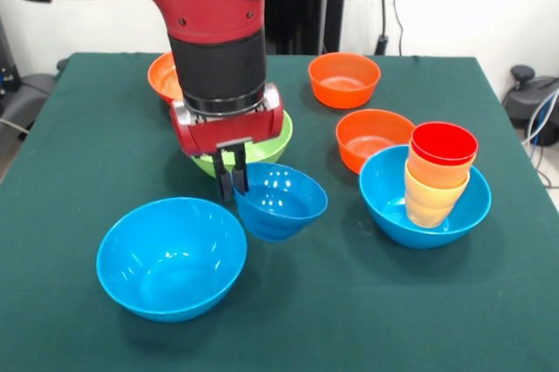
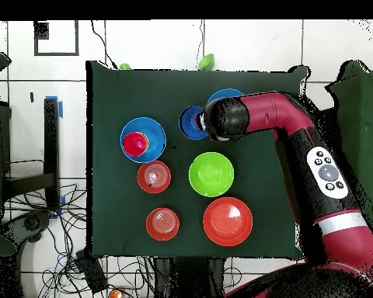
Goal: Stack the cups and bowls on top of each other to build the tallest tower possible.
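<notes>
My gripper [image 1: 232, 182] is shut on the left rim of the small dark blue bowl [image 1: 281, 201], which hangs tilted just above the cloth. Seen from above, the same bowl [image 2: 193, 122] sticks out beside the arm's wrist. The tower stands at the right: a large light-blue bowl [image 1: 391, 206] holds nested yellow and orange cups [image 1: 432, 193] with a red cup [image 1: 444, 143] on top. From overhead this red cup [image 2: 134, 143] sits in its blue bowl [image 2: 152, 128]. A second large light-blue bowl [image 1: 170, 254] rests empty at the front left.
The green bowl [image 1: 271, 147] sits right behind the gripper. Two small orange bowls [image 1: 344, 78] [image 1: 371, 136] lie between it and the tower. A large orange bowl [image 1: 162, 75] is half hidden behind the arm. The overhead view shows the same two small orange bowls [image 2: 162, 223].
</notes>
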You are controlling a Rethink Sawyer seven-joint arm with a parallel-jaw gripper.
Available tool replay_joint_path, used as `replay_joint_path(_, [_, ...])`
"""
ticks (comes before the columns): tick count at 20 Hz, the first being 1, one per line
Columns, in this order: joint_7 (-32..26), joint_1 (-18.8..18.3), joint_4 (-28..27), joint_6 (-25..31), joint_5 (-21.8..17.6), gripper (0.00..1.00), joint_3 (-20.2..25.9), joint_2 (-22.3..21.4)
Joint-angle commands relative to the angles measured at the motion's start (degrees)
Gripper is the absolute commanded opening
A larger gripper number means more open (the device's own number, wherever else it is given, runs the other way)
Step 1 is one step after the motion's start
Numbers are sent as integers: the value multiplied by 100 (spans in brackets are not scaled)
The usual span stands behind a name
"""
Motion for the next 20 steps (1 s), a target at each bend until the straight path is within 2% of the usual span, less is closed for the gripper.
replay_joint_path(1, [-1956, 185, 13, 893, 180, 0, 149, -36])
replay_joint_path(5, [-1884, 132, 151, 945, 373, 0, 219, 33])
replay_joint_path(10, [-1821, -75, 581, 914, 726, 0, 405, 43])
replay_joint_path(15, [-1915, -307, 978, 1071, 1051, 0, 662, -83])
replay_joint_path(20, [-1737, -647, 1576, 1219, 1486, 0, 989, -267])
